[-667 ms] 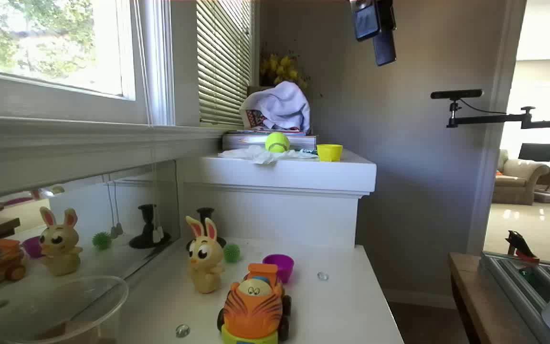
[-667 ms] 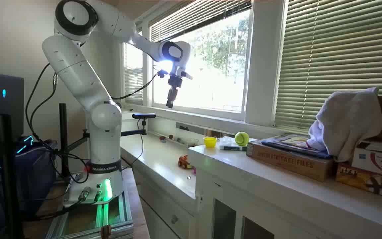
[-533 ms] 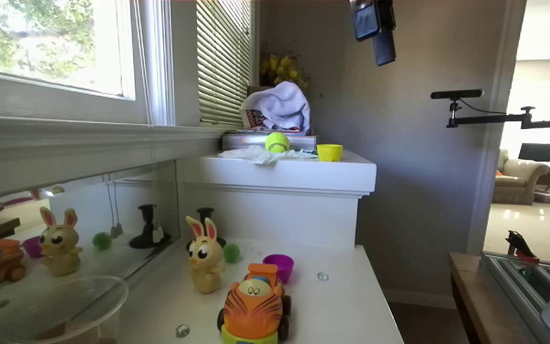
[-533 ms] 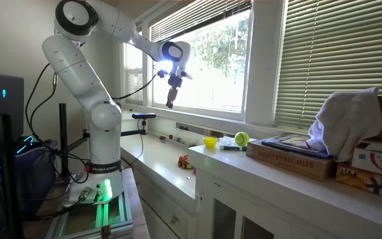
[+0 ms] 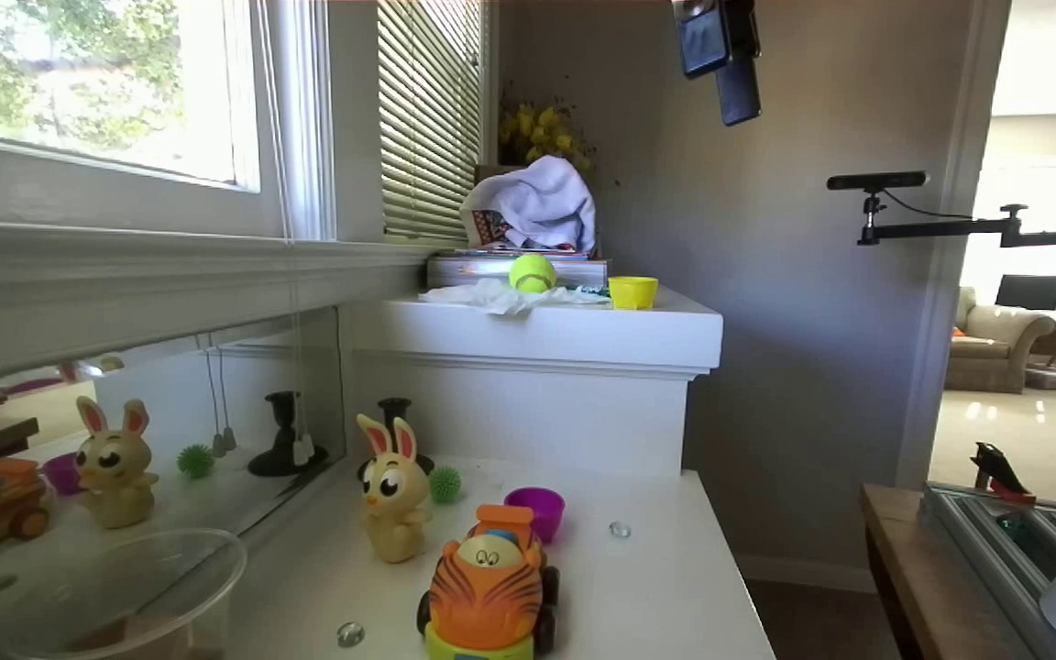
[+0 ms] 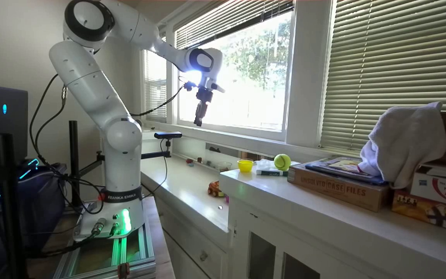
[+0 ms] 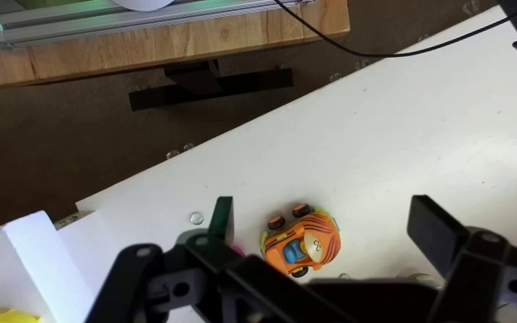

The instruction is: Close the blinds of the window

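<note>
In an exterior view: Panda arm (image 6: 91, 83), elbow (image 6: 88, 19) up, forearm (image 6: 141, 29) sloping toward 4 o'clock. Robotiq gripper (image 6: 198, 121) points near 6; wrist view shows fingers (image 7: 221, 217) spread wide. Beyond, at gripper's 1 o'clock, slatted blinds (image 6: 230, 22) cover the top of the window (image 6: 258, 77).

End effector (image 6: 198, 120), just off centre toward 10 o'clock in an exterior view: no displacement discernible against the earlier pictures.
Arm (image 6: 87, 83): joint posture, no change discernible.
Blinds (image 6: 229, 21), at 12 o'clock and 2 o'clock in an exterior view: slat height and tilt, no change discernible.
Surface (image 5: 647, 587), at 6 o'clock in an exterior view: layout, no change discernible.
Wrist view: single picture supplied; change cannot be determined.
</note>
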Action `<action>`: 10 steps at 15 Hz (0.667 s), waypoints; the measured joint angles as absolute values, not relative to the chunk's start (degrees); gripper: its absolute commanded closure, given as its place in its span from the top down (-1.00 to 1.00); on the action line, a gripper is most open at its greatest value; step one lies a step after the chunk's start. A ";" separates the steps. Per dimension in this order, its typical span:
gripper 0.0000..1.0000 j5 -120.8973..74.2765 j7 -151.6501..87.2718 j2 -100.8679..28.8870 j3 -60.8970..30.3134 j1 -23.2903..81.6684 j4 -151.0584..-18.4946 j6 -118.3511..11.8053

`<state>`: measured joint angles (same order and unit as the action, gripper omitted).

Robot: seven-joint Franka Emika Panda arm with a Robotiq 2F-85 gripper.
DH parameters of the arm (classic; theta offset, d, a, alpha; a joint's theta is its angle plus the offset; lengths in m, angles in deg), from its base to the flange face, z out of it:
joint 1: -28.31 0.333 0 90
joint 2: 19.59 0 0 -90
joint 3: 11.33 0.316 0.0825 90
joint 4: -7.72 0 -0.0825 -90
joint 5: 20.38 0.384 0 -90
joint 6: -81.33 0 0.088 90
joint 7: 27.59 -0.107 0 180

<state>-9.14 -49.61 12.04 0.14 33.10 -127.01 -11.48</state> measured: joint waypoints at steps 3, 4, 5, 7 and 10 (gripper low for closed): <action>1.00 -9.14 -49.61 12.04 0.14 33.10 -127.01 -11.48; 1.00 -9.14 -49.61 12.04 0.14 33.10 -127.01 -11.48; 1.00 -9.14 -49.61 12.04 0.14 33.10 -127.01 -11.48; 1.00 -9.14 -49.61 12.04 0.14 33.10 -127.03 -11.49; 1.00 -9.36 -49.61 11.68 0.14 32.73 -127.22 -14.62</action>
